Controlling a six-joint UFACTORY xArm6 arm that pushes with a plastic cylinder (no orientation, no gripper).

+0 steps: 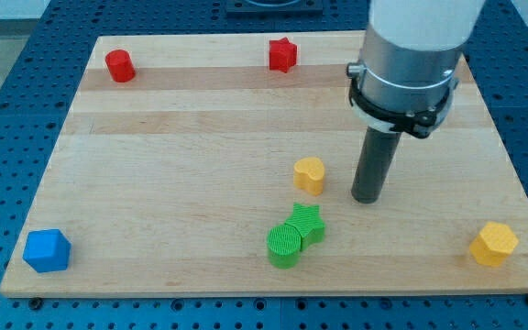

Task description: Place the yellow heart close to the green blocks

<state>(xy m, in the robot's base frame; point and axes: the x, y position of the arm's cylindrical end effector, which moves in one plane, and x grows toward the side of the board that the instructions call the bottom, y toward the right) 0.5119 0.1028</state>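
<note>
Camera view, read left to right. Blue cube [46, 250] sits at the board's bottom-left corner; red cylinder [119, 65] near the top-left. Both are well clear of the work and can be ignored.

Centre: red star [282, 54] at the top edge. Below it, toward the bottom edge, the two green blocks touch each other: green cylinder [284, 244] to the view's left, green star [306, 223] up and to its right. Yellow heart [309, 174] lies just above the green star, near it but apart; a strip of bare board shows between them.

Right of the heart: my tip [367, 197], on the board, near the heart but not touching it, slightly lower in the view. There is no pincer on this rig, only the rod, so nothing opens, closes or grips.

Far right: yellow hexagon [494, 243] near the bottom-right corner, untouched.

Step in hand, as I judge it: closing approach. The heart is already near the greens, arguably close enough. If a tighter fit is wanted, the tip is on the wrong side; a push from here would send the heart to the view's left, past the greens. The next move calls for bringing the tip round above the heart, then a short nudge toward the view's bottom, light enough not to scatter the green pair.
</note>
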